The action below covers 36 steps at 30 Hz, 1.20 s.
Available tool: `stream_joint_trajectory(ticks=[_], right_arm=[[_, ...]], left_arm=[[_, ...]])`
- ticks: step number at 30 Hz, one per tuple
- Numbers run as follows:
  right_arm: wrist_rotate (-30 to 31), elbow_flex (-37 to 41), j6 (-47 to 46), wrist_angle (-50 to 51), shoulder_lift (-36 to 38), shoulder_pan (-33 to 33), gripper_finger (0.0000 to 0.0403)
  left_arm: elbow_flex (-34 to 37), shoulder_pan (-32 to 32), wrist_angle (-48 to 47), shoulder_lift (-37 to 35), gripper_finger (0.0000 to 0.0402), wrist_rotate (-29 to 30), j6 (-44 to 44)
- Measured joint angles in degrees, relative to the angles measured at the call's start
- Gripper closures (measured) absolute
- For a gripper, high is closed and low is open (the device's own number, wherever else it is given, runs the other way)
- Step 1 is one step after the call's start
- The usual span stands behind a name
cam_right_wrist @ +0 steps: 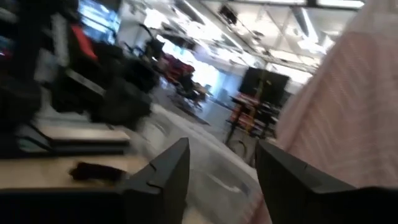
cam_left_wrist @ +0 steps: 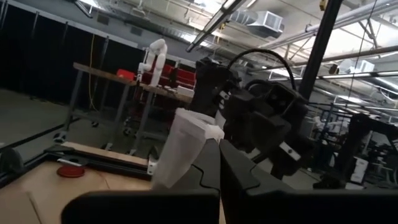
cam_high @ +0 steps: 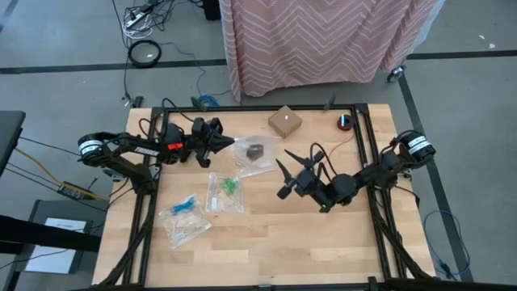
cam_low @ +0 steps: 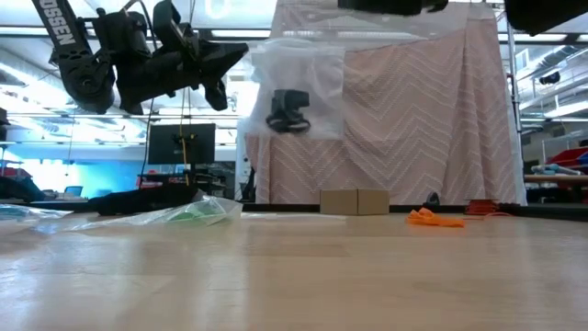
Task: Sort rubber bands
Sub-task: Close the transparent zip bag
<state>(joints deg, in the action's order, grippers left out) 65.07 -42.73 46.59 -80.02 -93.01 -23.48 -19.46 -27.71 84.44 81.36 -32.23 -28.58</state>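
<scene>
Orange rubber bands lie on table, well apart from your left gripper: pinching clear plastic bag of black bands aloft. Right gripper spread beside bag.

A grey concrete floor surrounds the wooden tabletop, with dark seams crossing it and loose cables lying near the far edge. A pink zigzag-patterned cloth hangs behind the tabletop. Beyond it, an open workshop shows ceiling strip lights, a silver air duct, a dark monitor and cluttered benches.
</scene>
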Motion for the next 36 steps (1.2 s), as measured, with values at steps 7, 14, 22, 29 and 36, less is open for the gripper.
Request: stream_joint_trajectory(ticks=[7,14,22,29,36], right_arm=[[-2.1,-7.4,3.6,9.8,0.0,1.5,0.0232],[-13.4,-28.5,-23.9,68.9,0.0,7.5,0.0232],[-39.7,-45.0,-41.2,101.5,0.0,16.4,0.0233],[-54.2,-46.3,-46.1,104.7,-0.7,23.2,0.0243],[-57.3,-46.2,-45.9,106.1,-4.7,23.8,0.0244]], left_arm=[[0.0,1.8,-2.9,0.0,0.0401,-0.5,0.0],[0.0,3.9,-8.4,0.0,0.0401,-0.3,1.4],[0.0,5.1,-9.4,0.0,0.0401,-0.8,1.6],[0.0,6.5,-10.6,0.0,0.0401,0.1,3.1],[0.0,6.5,-11.3,0.0,0.0401,0.9,3.3]])
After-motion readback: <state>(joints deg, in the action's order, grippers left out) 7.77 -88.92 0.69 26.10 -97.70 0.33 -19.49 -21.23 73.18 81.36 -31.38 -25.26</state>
